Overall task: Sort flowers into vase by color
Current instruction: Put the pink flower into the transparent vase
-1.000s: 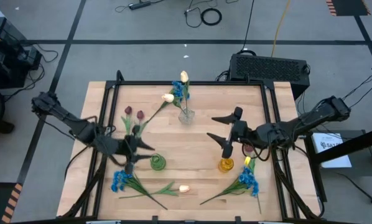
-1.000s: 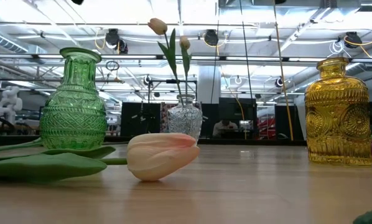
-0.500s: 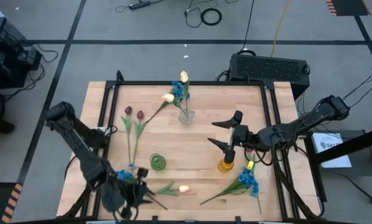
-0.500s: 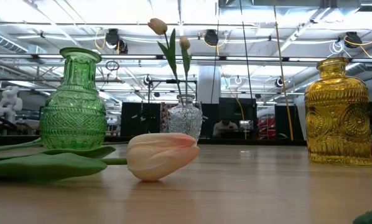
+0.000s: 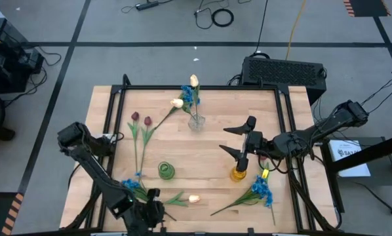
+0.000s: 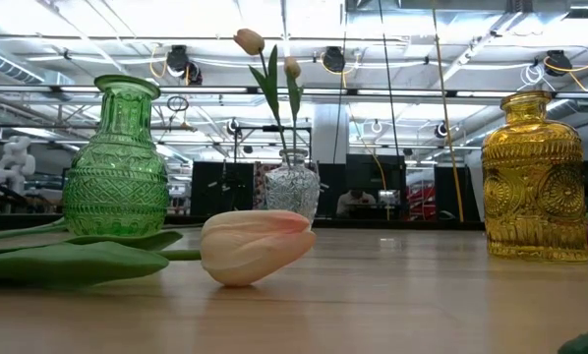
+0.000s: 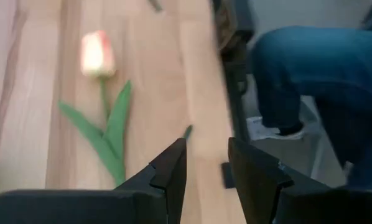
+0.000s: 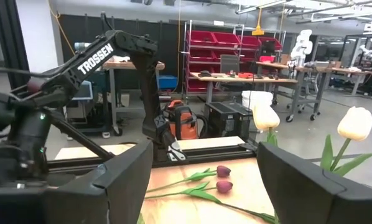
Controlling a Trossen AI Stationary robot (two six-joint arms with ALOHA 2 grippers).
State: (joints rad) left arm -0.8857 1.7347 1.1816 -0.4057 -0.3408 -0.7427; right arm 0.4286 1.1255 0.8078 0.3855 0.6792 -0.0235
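Note:
My left gripper hovers low at the table's near edge, left of a lying cream tulip. Its fingers are a narrow gap apart with bare wood showing between them. A blue flower lies partly under that arm. My right gripper stands open and level above the yellow vase. The clear vase holds two cream tulips, and a blue bloom lies behind it. Two dark red tulips lie at the far left, another blue flower at the near right.
A green vase stands left of centre, behind the lying tulip. Black frame rails run along the table's sides. A person's leg in blue jeans stands just beyond the near edge, close to my left gripper.
My left gripper has swung from beside the green vase toward the table's near edge and gone down, tipping more steeply; it now sits left of the lying cream tulip. The flowers and vases have stayed put.

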